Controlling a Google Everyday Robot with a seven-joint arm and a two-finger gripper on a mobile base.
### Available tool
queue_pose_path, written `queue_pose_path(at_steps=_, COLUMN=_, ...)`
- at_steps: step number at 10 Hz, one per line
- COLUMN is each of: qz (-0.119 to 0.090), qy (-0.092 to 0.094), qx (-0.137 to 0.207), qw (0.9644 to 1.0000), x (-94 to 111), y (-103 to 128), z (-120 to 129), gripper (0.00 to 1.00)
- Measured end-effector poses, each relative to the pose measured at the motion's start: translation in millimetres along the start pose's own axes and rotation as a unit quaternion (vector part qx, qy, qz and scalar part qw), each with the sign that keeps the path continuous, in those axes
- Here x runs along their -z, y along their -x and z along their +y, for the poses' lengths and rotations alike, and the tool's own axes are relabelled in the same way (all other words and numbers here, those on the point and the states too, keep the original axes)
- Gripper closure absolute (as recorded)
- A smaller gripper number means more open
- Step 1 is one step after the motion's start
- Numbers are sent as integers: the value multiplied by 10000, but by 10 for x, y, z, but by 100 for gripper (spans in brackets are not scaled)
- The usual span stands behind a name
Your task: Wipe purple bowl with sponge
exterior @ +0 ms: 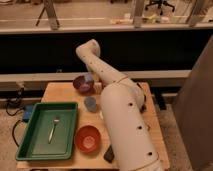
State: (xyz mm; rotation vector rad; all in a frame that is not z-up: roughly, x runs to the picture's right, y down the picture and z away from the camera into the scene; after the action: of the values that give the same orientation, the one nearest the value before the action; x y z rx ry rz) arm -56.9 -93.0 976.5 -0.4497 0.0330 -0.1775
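The purple bowl stands at the back of the wooden table. The light blue-grey sponge sits at the bowl's right rim, at the tip of my arm. My gripper reaches down from the raised elbow onto the bowl's right side and is shut on the sponge. The arm hides most of the gripper.
A small blue cup stands just in front of the purple bowl. A green tray holding a fork fills the left front. An orange-red bowl and a dark flat object lie near the front edge. My arm covers the table's right half.
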Motion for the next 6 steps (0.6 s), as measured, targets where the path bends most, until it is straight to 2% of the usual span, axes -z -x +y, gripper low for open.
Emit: queue_pose_path(at_steps=6, qz=-352, qy=86, qx=301, qw=9989, x=-161, y=281, z=-131, gripper=100)
